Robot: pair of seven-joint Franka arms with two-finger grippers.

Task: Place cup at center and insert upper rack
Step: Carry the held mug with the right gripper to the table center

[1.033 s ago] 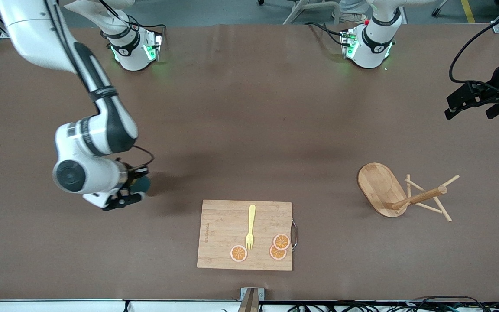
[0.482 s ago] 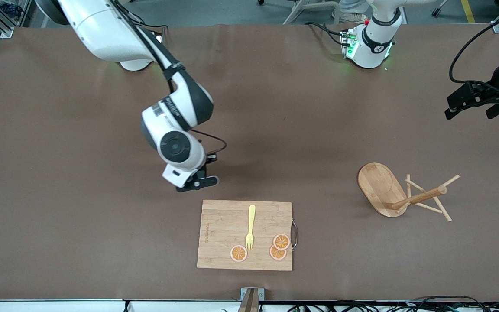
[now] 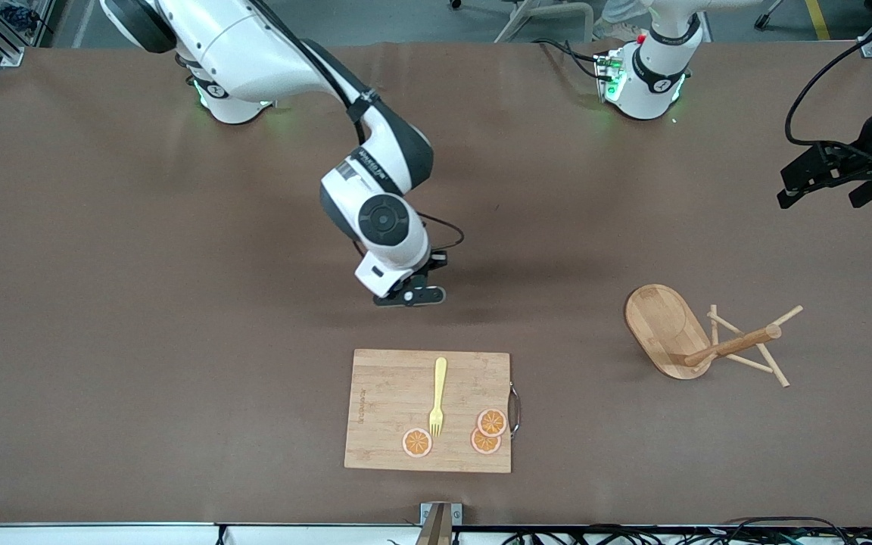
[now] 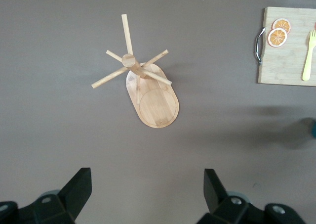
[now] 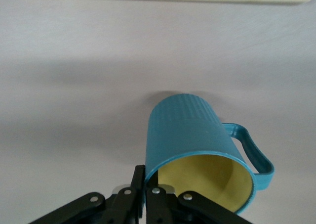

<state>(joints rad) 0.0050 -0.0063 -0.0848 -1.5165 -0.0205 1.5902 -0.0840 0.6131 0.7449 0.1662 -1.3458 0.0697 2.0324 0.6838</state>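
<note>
While the right arm reaches out over the middle of the table (image 3: 141, 227), its right gripper (image 3: 411, 296) hangs above bare tabletop, over a spot just farther from the front camera than the cutting board (image 3: 394, 393). The right wrist view shows that gripper (image 5: 144, 194) pinched narrow on the rim of the cup (image 5: 197, 150), one finger inside the mustard-yellow mouth and one outside the teal wall, with the cup's handle sticking out to the side. The cup hangs tilted above the brown surface, its shadow under it; in the front view the arm's wrist hides it.

The upper rack (image 3: 697, 337) stands upright near the left arm's end of the table, its oval base (image 3: 663, 322) flat on the table and its post and pegs up in the air; the left wrist view looks down on it (image 4: 148, 83).

The left arm waits at its own end of the table, and its left gripper (image 3: 822, 178) is up in the air over the table's edge there. The left wrist view shows its fingers (image 4: 79, 189) spread wide, holding nothing.

The cutting board sits near the front camera and bears a yellow fork (image 3: 437, 395) and three orange slices (image 3: 491, 421).
</note>
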